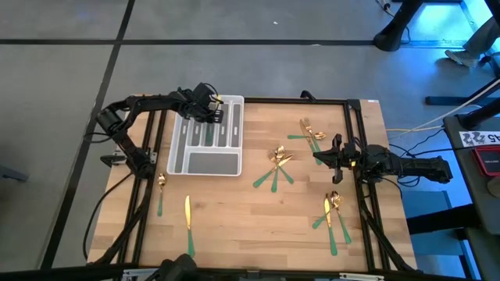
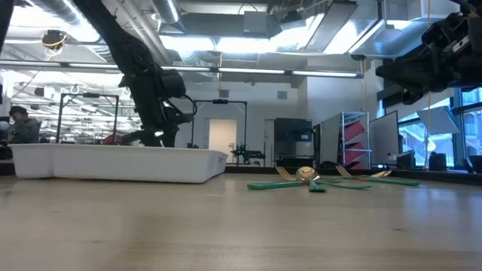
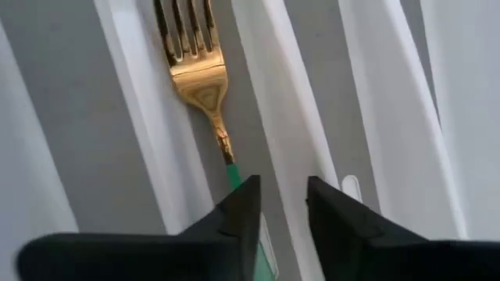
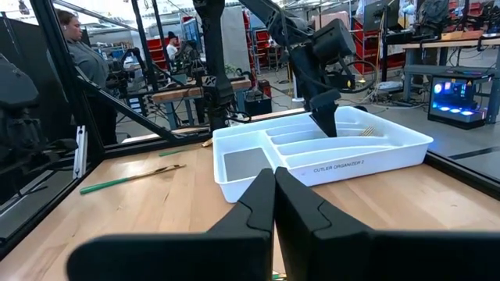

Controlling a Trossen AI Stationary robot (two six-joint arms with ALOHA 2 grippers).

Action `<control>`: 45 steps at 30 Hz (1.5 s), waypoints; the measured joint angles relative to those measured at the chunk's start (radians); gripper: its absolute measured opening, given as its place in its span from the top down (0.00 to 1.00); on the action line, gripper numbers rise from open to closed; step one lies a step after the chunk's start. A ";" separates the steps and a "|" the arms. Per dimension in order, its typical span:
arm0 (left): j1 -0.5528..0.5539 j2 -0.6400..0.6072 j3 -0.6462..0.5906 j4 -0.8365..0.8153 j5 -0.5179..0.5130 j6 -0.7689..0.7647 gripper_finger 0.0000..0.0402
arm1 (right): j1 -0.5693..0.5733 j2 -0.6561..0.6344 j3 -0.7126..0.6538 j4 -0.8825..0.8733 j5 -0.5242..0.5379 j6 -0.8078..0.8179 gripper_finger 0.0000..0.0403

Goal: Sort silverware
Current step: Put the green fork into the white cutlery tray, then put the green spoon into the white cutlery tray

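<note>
Fingers of the left gripper stood parted over a gold-headed, green-handled fork lying in the white plastic tray, apparently released. Right gripper hovered clenched, empty.

Fork in tray slot

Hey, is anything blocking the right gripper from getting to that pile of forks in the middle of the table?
Nothing visible. Bare wooden table lies between the right gripper and the pile of forks.
</note>
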 joint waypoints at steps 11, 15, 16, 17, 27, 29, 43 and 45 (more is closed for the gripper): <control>-0.117 -0.265 0.000 -0.142 0.044 0.010 0.63 | 0.000 0.000 0.000 0.000 0.000 0.003 0.98; -0.394 -0.368 0.000 -0.237 -0.125 -0.080 0.68 | 0.000 0.000 0.000 0.000 0.000 0.003 0.98; -0.481 -0.385 0.000 -0.250 -0.167 -0.114 0.70 | 0.000 0.000 0.000 0.000 0.000 0.004 0.98; -0.575 -0.393 0.001 -0.262 -0.214 -0.159 0.71 | 0.000 0.000 0.000 0.000 0.000 0.004 0.98; -1.308 -0.328 0.000 -0.382 -0.548 -0.773 0.86 | 0.000 0.000 0.000 0.000 -0.001 0.048 0.98; -1.390 -0.307 0.000 -0.478 -0.549 -0.944 0.89 | 0.000 0.000 0.000 0.000 -0.001 0.048 0.98; -1.549 -0.226 -0.018 -0.792 -0.275 -1.406 0.71 | 0.000 0.000 0.000 0.000 -0.001 0.044 0.98; -1.548 -0.226 -0.051 -0.779 -0.204 -1.412 0.63 | 0.000 0.000 0.000 0.000 -0.001 0.037 0.98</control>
